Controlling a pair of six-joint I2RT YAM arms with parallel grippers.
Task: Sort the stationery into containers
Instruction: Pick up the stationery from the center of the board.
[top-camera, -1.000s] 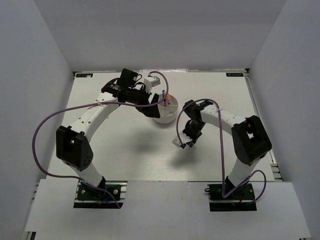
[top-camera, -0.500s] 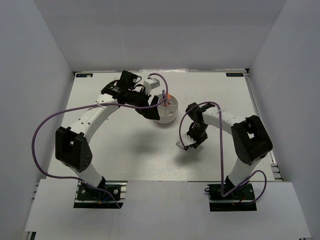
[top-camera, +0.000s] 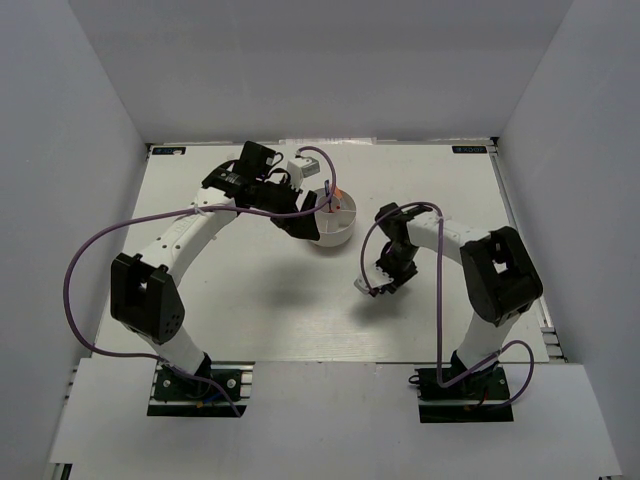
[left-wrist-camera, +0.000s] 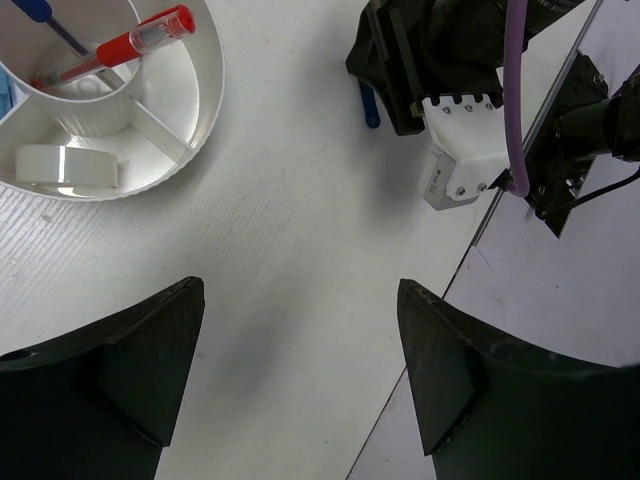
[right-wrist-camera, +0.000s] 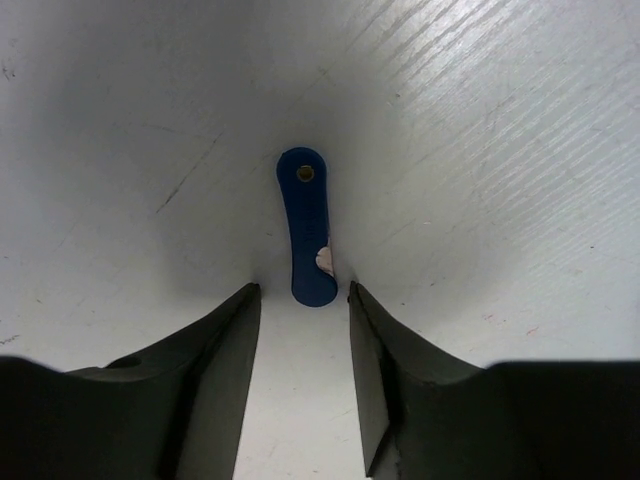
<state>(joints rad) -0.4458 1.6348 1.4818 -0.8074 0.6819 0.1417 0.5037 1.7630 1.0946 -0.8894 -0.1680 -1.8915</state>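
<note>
The round white tub (top-camera: 345, 233) stands at the table's middle back. In the left wrist view the tub (left-wrist-camera: 205, 100) holds a red pen (left-wrist-camera: 120, 45) and a blue-handled screwdriver in the centre cup and a white ring (left-wrist-camera: 65, 165) in an outer compartment. My left gripper (top-camera: 303, 222) hovers open and empty beside the tub's left side. A dark-blue capsule piece (right-wrist-camera: 307, 225) lies flat on the table. My right gripper (right-wrist-camera: 300, 292) is low over it and open, with the piece's near end just between the fingertips; I see no contact. The piece also shows in the left wrist view (left-wrist-camera: 370, 105).
White walls enclose the table on three sides. The right arm's wrist (left-wrist-camera: 450, 60) sits close to the right of the tub. Purple cables (top-camera: 90, 250) loop off both arms. An orange tip (top-camera: 335, 193) sticks up at the tub's back rim.
My right gripper has shifted slightly right, staying low over the table. The left arm has not moved.
</note>
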